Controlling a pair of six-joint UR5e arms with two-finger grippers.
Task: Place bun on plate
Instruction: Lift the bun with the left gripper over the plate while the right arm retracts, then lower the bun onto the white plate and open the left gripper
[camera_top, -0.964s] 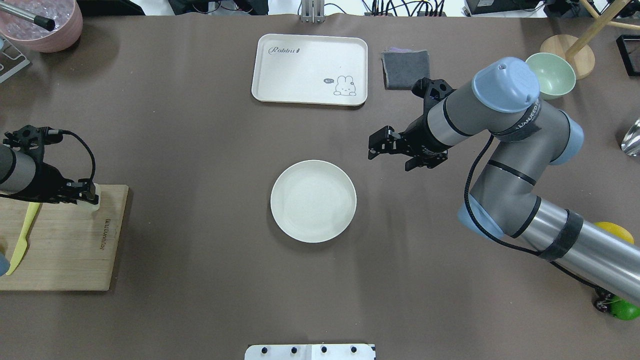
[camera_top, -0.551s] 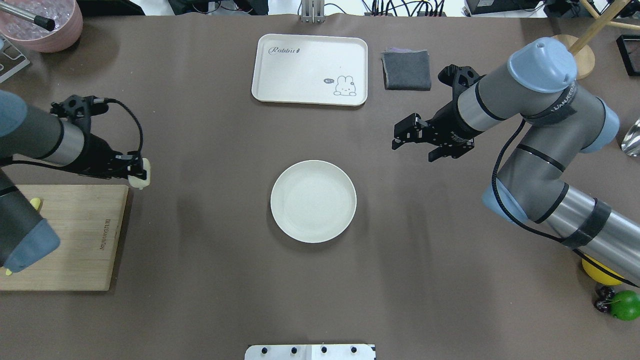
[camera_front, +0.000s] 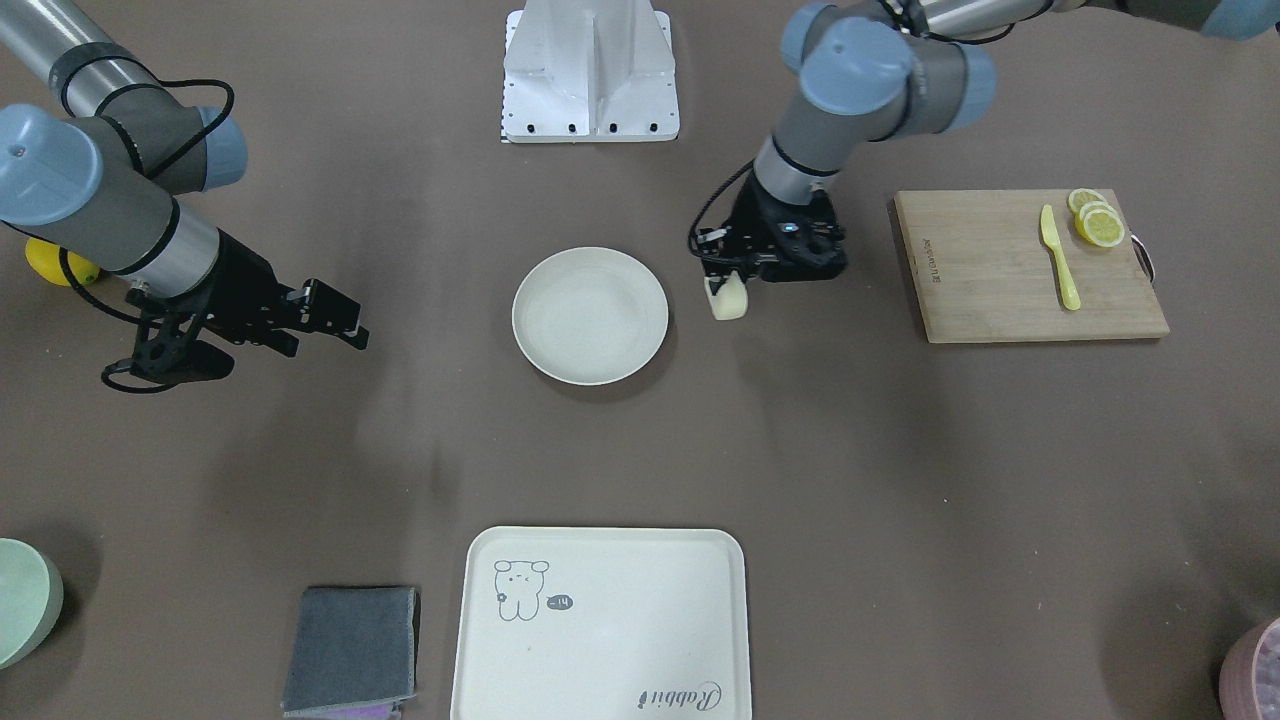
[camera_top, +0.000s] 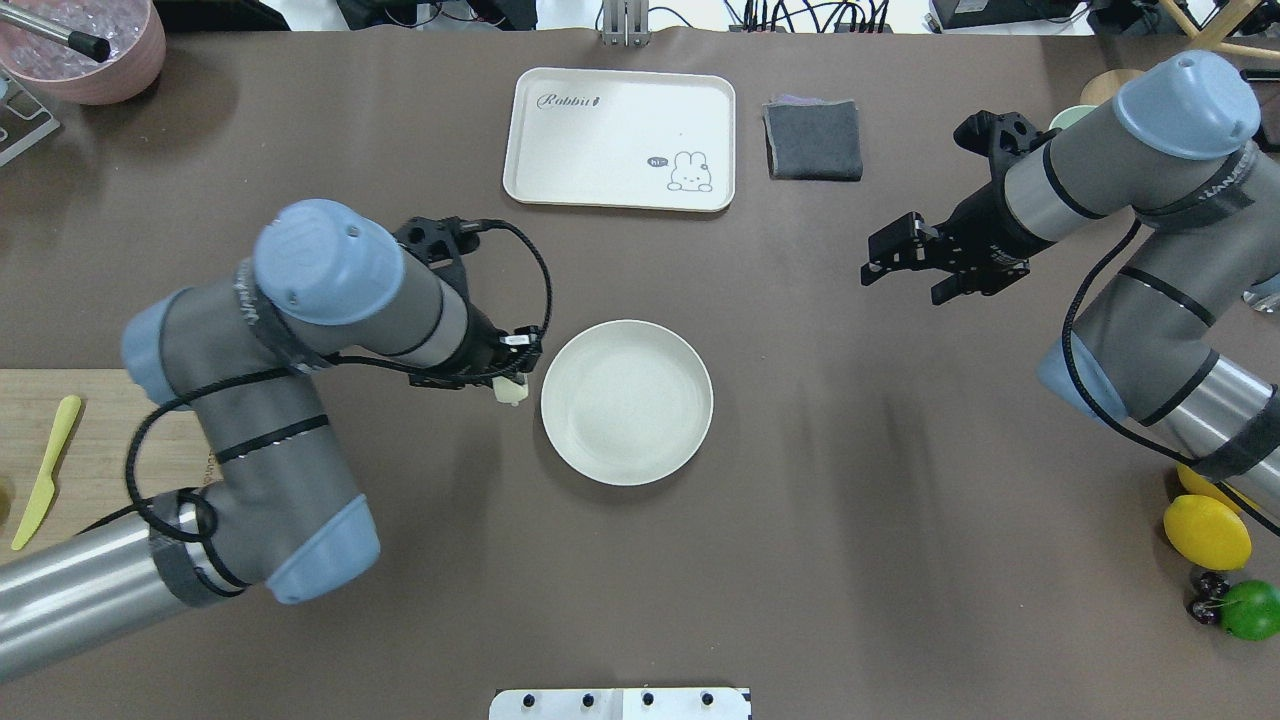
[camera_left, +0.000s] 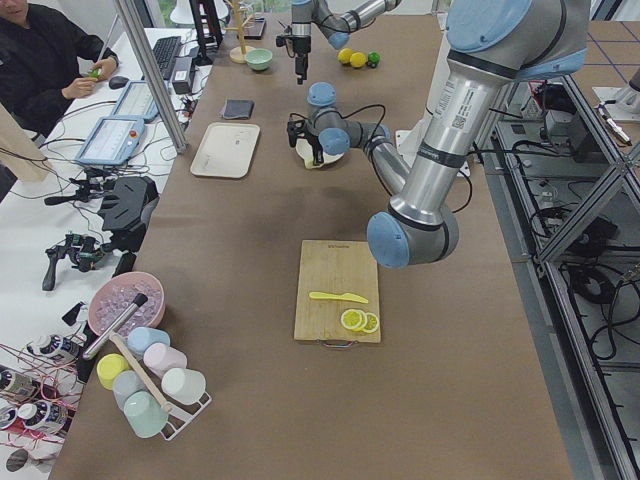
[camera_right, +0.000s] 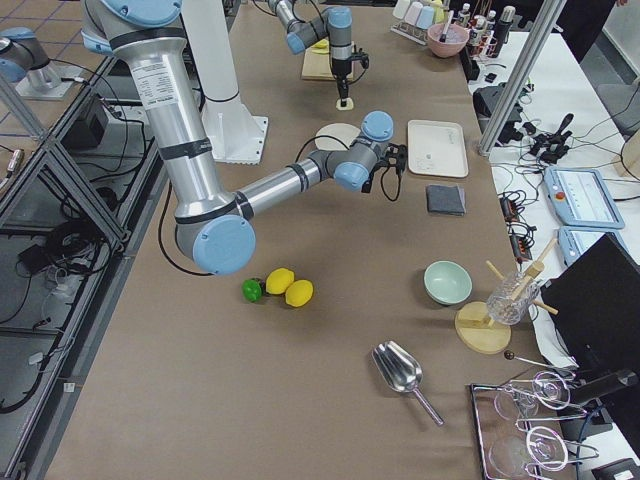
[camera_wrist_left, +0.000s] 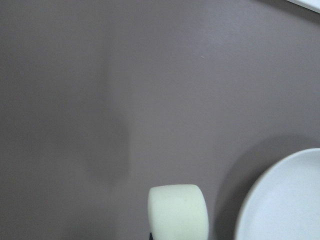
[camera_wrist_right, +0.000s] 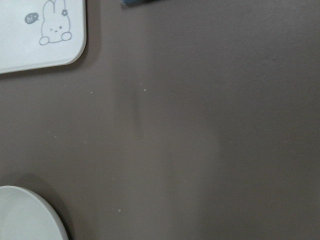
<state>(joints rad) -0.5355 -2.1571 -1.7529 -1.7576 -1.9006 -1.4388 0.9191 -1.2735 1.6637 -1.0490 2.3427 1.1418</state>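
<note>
The bun (camera_top: 513, 390) is a small pale cream lump held well above the table, with my left gripper (camera_top: 508, 377) shut on it from above. It hangs close beside the left rim of the round cream plate (camera_top: 627, 402), outside the plate. From the front, the bun (camera_front: 727, 297) sits under the left gripper (camera_front: 728, 285), just right of the plate (camera_front: 590, 315). The left wrist view shows the bun (camera_wrist_left: 178, 212) at the bottom with the plate (camera_wrist_left: 287, 205) rim to its right. My right gripper (camera_top: 903, 286) hovers open and empty, well to the plate's right.
A rabbit tray (camera_top: 620, 140) and a folded grey cloth (camera_top: 812, 140) lie beyond the plate. The wooden cutting board (camera_front: 1020, 265) carries a yellow knife (camera_front: 1058, 255) and lemon slices (camera_front: 1098, 220). A lemon (camera_top: 1207, 530) and lime (camera_top: 1250, 610) sit at the right edge.
My left arm carried the bun from the cutting board rightward to the plate's left rim. My right arm drew back to the right, away from the plate.
</note>
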